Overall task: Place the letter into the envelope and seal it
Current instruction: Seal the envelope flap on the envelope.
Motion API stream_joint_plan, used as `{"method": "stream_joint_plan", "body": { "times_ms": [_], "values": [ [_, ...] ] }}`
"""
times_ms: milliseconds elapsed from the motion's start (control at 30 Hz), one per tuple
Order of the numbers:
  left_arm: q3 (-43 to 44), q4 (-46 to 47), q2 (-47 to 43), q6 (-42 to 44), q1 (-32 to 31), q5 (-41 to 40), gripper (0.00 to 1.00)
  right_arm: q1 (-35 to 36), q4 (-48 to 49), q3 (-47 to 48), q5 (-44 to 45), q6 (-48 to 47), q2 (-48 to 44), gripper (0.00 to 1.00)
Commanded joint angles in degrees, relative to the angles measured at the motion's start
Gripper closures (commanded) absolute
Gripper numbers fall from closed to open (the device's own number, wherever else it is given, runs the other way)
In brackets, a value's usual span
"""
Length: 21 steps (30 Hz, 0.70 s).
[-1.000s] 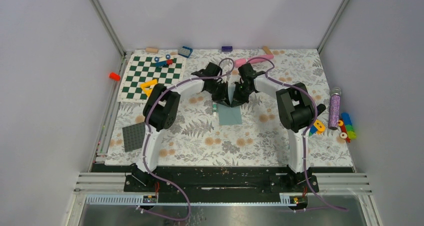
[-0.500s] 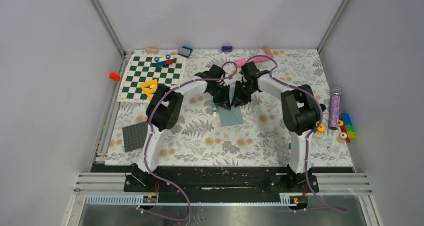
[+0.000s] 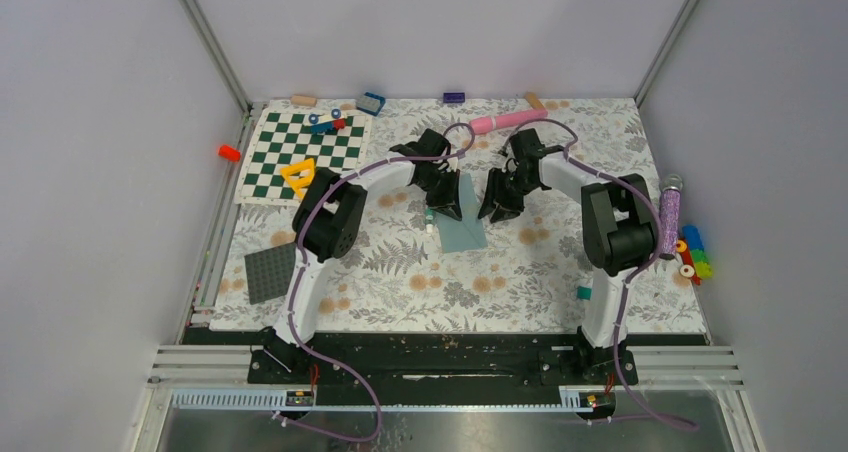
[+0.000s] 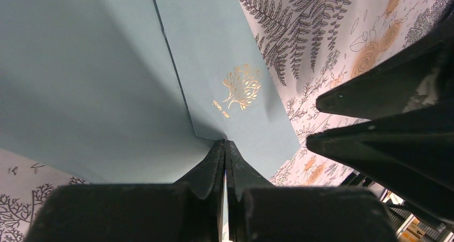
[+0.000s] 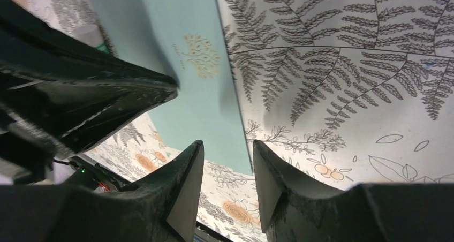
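Floral mat — left hand pinches envelope, chequerboard apart.

**Gold Stamp, Lettering Unreadable**

The envelope carries a gold tree emblem with a short line of gold lettering just beneath it. The letters are too small and blurred to read; they are possibly two words.

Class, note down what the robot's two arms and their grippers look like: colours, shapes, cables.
The left arm and right arm match: curved white links joined by bulky black joint housings. A thin purple cable runs along each from the base. The left gripper and right gripper are matte black, each with two wedge-shaped fingers tapering to points. No markings show.
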Motion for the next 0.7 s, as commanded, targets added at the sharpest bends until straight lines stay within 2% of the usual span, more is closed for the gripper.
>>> {"method": "stream_joint_plan", "body": {
  "times_ms": [0, 333, 667],
  "values": [
    [1.0, -1.2, 2.2, 0.6, -0.2, -3.1, 1.0, 0.4, -0.9, -0.4, 0.9, 0.3, 1.4, 0.53],
    [1.7, -1.1, 2.9, 0.4, -0.1, -2.0, 1.0, 0.9, 2.7, -6.3, -1.0, 4.3, 1.2, 0.5],
    [1.2, -1.2, 2.6, 0.1, -0.1, -1.6, 1.0, 3.4, 6.2, -6.5, -4.9, 7.5, 2.2, 0.48]
  ]
}}
